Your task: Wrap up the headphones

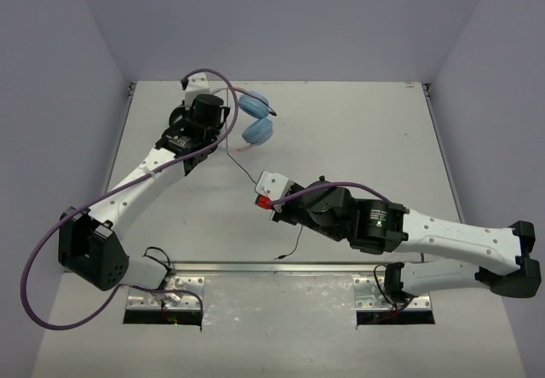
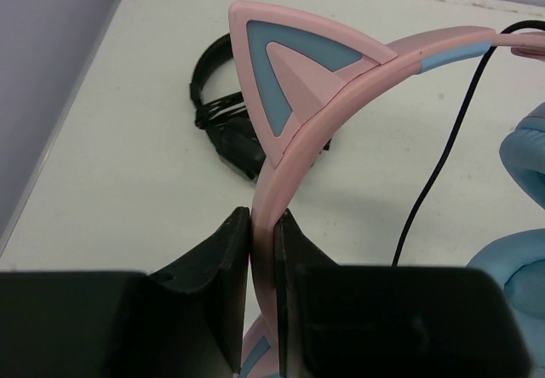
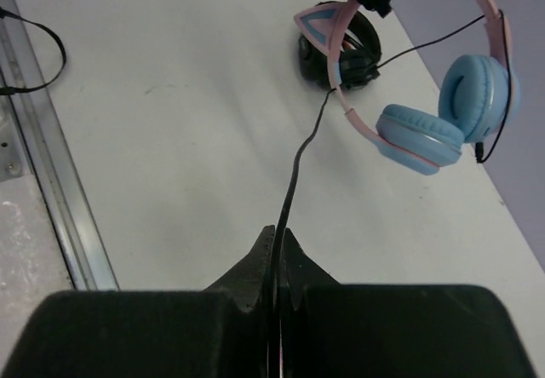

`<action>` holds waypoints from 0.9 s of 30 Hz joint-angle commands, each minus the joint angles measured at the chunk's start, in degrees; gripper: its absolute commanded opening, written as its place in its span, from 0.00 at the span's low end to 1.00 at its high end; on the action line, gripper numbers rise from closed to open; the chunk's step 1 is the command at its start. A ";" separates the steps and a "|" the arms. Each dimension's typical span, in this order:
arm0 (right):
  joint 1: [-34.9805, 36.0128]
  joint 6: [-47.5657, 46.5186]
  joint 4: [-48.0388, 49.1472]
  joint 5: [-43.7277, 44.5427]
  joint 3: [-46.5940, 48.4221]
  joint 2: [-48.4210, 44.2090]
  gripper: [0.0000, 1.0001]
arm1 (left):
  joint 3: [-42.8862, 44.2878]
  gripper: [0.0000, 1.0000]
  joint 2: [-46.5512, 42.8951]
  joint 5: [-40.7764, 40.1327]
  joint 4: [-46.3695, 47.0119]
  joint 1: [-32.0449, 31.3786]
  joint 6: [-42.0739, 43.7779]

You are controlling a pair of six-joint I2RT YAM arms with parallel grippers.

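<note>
The headphones (image 3: 426, 131) have a pink headband (image 2: 341, 71) with a cat ear (image 2: 289, 63) and light blue ear cups (image 1: 255, 118). My left gripper (image 2: 262, 225) is shut on the headband just below the cat ear, at the far left of the table (image 1: 223, 116). The thin black cable (image 3: 298, 161) runs from the headphones across the table to my right gripper (image 3: 279, 237), which is shut on it near the table's middle (image 1: 266, 197). The cable's loose tail (image 1: 294, 243) trails toward the near edge.
All-black headphones (image 2: 223, 114) lie on the table behind the pink headband, also seen in the right wrist view (image 3: 353, 54). A metal rail (image 3: 51, 182) lines the near edge. Grey walls close in the left and right sides.
</note>
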 commanded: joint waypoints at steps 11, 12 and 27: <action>-8.89 -19.22 -6.88 7.69 20.71 4.72 0.01 | -2.11 0.00 -2.94 20.53 14.60 -3.56 10.56; -11.34 -19.93 -7.05 7.51 21.42 5.24 0.01 | -2.20 0.00 -2.76 20.98 14.60 -5.31 11.26; -35.16 -22.58 -0.10 -3.53 19.93 4.54 0.01 | -4.30 0.00 -7.67 36.81 7.21 -14.11 23.04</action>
